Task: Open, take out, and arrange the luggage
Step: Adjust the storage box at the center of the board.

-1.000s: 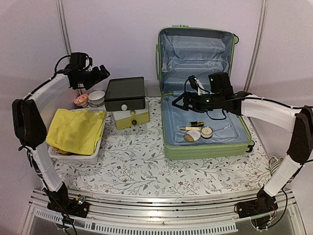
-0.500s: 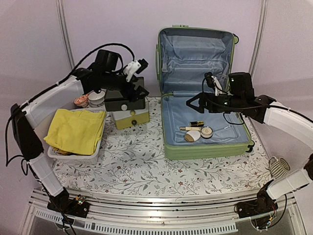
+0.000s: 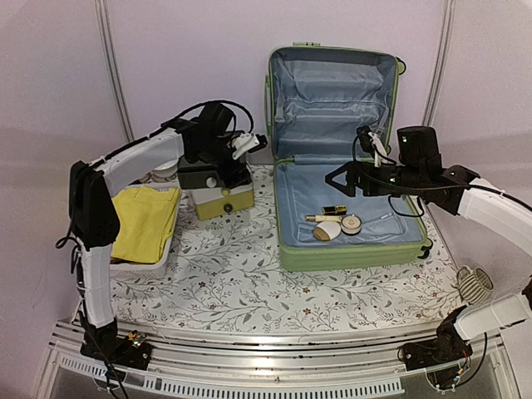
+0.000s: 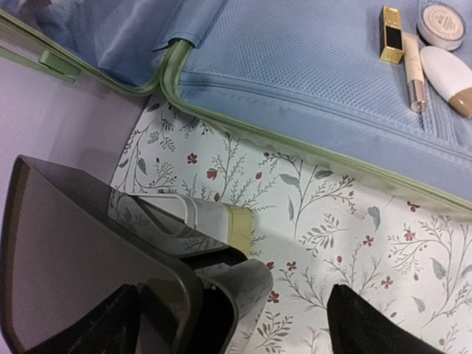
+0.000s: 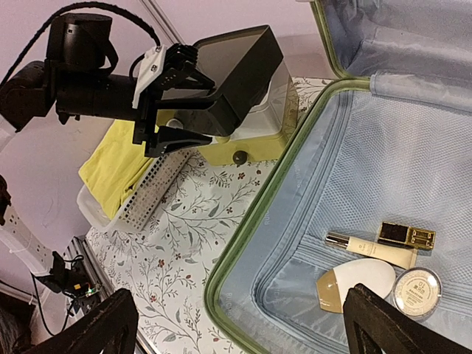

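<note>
The luggage (image 3: 349, 254) lies open at the right, its lid upright against the back wall and its pale blue lining (image 5: 369, 140) (image 4: 295, 66) showing. On the lining lie a gold lipstick (image 3: 335, 209) (image 5: 405, 234), a cream tube (image 5: 369, 248), an oval white-and-tan case (image 3: 327, 231) (image 5: 358, 280) and a round compact (image 3: 352, 224) (image 5: 417, 291). My right gripper (image 3: 345, 179) (image 5: 247, 332) hangs open over the suitcase's base, holding nothing. Over the right front corner of the dark-lidded drawer box (image 3: 218, 179) (image 4: 66, 243) hovers my left gripper (image 3: 249, 143) (image 4: 247, 328), open and empty.
A white mesh basket (image 3: 141, 266) (image 5: 147, 195) with a yellow cloth (image 3: 145, 220) stands at the left. The drawer box's white-and-yellow body (image 5: 258, 140) sits just left of the suitcase. A striped cup lies at the right table edge.
My left arm has swung right, from the back-left corner above the basket to over the drawer box. My right gripper has drifted right and slightly up over the suitcase base.
</note>
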Controlling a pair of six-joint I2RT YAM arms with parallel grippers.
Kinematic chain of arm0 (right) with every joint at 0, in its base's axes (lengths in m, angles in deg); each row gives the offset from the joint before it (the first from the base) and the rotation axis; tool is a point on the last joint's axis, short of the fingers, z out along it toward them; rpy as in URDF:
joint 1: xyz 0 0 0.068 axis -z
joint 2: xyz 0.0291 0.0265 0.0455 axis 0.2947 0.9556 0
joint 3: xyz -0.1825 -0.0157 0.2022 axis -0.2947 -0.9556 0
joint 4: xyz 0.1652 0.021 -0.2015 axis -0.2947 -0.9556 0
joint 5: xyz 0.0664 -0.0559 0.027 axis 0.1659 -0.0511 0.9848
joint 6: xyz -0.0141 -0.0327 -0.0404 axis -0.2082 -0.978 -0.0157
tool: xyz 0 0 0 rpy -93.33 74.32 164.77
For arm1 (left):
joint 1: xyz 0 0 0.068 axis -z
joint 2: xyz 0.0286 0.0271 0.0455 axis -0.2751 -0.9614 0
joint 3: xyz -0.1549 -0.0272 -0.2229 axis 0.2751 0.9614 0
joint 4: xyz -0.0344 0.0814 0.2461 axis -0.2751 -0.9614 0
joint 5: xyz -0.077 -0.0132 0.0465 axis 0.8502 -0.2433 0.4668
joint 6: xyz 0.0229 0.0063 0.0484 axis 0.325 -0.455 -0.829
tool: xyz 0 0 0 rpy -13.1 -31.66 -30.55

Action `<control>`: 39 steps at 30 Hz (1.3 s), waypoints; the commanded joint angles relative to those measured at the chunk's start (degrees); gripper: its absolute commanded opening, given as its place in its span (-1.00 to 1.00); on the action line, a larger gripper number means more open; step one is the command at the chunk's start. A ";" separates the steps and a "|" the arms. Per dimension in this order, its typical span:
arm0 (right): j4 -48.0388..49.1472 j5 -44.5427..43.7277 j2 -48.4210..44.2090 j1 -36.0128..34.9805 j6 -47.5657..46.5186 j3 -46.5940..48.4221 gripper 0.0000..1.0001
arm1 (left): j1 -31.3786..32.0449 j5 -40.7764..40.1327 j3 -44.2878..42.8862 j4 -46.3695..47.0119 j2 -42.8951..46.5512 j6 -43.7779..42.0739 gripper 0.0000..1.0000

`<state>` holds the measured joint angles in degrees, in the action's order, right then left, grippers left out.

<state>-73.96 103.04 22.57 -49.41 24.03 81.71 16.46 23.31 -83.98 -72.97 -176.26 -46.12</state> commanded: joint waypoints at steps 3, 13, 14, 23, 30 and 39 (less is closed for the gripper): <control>-0.85 -0.95 -1.45 0.31 -0.77 -0.41 0.98 | -0.95 -4.50 -3.52 -3.86 -2.92 -1.49 0.63; -0.85 -0.73 -1.14 0.32 -0.84 -0.05 0.97 | -1.10 -10.97 -5.02 0.64 -5.73 -0.81 -0.19; -0.98 -0.72 -1.23 0.43 -0.90 -0.04 0.98 | -1.05 -11.40 -5.36 0.96 -5.98 -0.88 -0.22; -1.21 -1.01 -1.54 0.52 -1.02 -0.26 0.98 | -0.80 -12.16 -10.22 3.76 -8.56 2.19 -0.50; -1.29 -1.10 -1.68 0.62 -1.19 -0.30 0.98 | 1.10 -17.61 -13.12 2.65 -11.30 6.23 -0.80; -1.21 -0.66 -1.44 0.68 -1.46 -0.22 0.98 | 1.76 -18.44 -14.44 3.09 -11.77 16.28 -0.79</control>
<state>-75.01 102.50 22.39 -48.99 23.46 81.71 18.19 7.35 -97.64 -70.83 -186.03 -36.55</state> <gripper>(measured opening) 0.988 0.103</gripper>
